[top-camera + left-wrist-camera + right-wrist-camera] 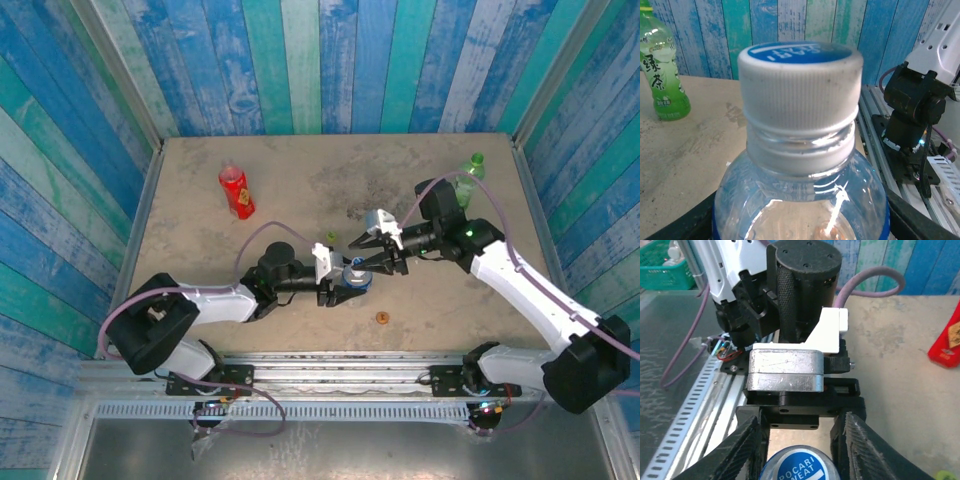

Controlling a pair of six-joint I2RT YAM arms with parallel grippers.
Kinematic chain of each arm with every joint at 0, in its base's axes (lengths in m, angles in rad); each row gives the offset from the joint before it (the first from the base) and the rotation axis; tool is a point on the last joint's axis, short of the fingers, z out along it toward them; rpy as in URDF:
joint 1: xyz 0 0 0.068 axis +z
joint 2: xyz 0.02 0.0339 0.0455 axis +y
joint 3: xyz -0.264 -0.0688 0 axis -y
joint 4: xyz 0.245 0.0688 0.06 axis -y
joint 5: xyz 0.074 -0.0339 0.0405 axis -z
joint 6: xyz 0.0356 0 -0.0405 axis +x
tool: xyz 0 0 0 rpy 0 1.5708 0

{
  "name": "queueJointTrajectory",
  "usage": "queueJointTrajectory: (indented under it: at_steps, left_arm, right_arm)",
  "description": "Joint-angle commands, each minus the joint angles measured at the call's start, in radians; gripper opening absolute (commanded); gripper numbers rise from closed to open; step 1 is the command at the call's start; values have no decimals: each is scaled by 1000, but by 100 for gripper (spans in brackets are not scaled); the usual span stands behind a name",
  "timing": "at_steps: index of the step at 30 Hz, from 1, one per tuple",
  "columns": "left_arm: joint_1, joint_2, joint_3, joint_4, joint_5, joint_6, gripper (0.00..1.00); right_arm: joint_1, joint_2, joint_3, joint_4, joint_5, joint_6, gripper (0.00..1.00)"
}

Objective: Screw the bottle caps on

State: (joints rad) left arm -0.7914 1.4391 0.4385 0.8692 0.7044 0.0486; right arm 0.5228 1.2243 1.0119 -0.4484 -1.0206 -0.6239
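Orange cap [381, 318] lies loose on the bench [200, 270], nearest the arm bases and just near of both claws.

Left claw [340, 290] is pinched on the clear bottle [800, 200]. Its dark fingers [675, 227] hug the body on both sides, below the shoulder, and the bottle stands upright.

Blue cap [800, 95] sits level on the neck, with its skirt down close to the neck ring. It looks threaded on, though final tightness cannot be judged.

Right claw [802, 440] is spread. Its two ribbed fingers [747, 450] stand either side of the blue cap [800, 470] without gripping it, and the cap's ribbed wall is bare in the left wrist view.

Procedure for the step in hand:
- Centre the right claw on the cap axis before closing
- Close on the ribbed skirt, not on the top disc
- Turn about the bottle's axis; avoid side load that would tilt the bottle in the left claw
- Keep the left grip firm so that the body does not spin

Green cap [330, 237] lies on the bench just far of the bottle. Red bottle [236, 192] stands far left and green bottle [468, 175] far right, both well apart from the claws
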Motion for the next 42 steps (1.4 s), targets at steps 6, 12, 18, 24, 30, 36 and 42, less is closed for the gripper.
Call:
queueJointTrajectory:
  at_steps: [6,12,18,24,30,36,42]
  left_arm:
    - [1,-79,8,-16,22,11,55]
    - [1,-94,1,-13,22,6,55]
    - [1,-92,-11,18,2,1,55]
    - [3,-94,-14,84,-92,-31,54]
    - [4,-86,94,-5,-291,-28,54]
    - [11,-41,182,-16,-531,-43,54]
    - [24,29,338,-106,-590,-11,53]
  right_arm:
    - [-3,17,11,-84,-45,-37,44]
    - [-6,29,13,-86,-43,-41,44]
    - [-6,35,13,-88,-33,-24,32]
    - [-6,31,3,-80,16,10,27]
    - [5,-27,-76,96,219,253,26]
    - [68,-99,-201,299,697,643,22]
    - [261,-79,-244,367,1223,871,18]
